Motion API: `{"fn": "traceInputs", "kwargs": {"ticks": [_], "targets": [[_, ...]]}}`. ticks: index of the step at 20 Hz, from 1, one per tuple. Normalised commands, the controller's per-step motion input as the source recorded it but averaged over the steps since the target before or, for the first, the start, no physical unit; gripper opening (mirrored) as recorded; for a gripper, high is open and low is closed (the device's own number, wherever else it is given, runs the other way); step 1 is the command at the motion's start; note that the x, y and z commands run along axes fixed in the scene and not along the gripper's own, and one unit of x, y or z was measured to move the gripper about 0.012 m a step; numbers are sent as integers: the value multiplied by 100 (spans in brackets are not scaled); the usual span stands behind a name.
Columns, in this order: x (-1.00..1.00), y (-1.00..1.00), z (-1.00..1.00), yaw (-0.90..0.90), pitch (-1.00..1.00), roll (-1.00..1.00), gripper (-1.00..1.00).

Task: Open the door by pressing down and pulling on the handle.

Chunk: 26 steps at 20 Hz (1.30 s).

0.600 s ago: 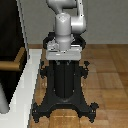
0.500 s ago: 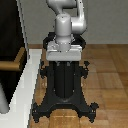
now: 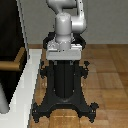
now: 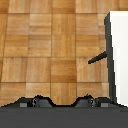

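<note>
Exterior view puts the door (image 3: 11, 30), a tall dark panel in a pale frame, at the far left of the picture, and the handle (image 3: 12, 63), a short tan lever on a darker hub, sticks out from it at about the height of the arm's lower housing. The gripper itself can be made out in this view as a pale block in front of the pedestal, and its jaws are apart. In the wrist view the gripper (image 4: 62, 106) shows as a dark band along the edge of the picture, its two fingers spread apart, and the handle (image 4: 98, 58) appears as a thin dark bar jutting from the white frame (image 4: 119, 60), well apart from that band, over the wooden floor (image 4: 50, 50). The grey arm (image 3: 67, 22) is folded compactly above its black pedestal (image 3: 65, 85), with the wrist tucked close over the base.
</note>
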Motion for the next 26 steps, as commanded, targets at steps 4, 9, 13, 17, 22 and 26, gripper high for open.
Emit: {"fn": "traceInputs", "kwargs": {"ticks": [4, 9, 13, 17, 22, 26], "targets": [[0, 0, 75, 0, 0, 0, 100], [0, 0, 60, 0, 0, 0, 100], [0, 0, 75, 0, 0, 0, 100], [0, 0, 75, 0, 0, 0, 100], [0, -20, 20, 0, 0, 0, 100], [0, -75, 0, 0, 0, 0, 100]]}}
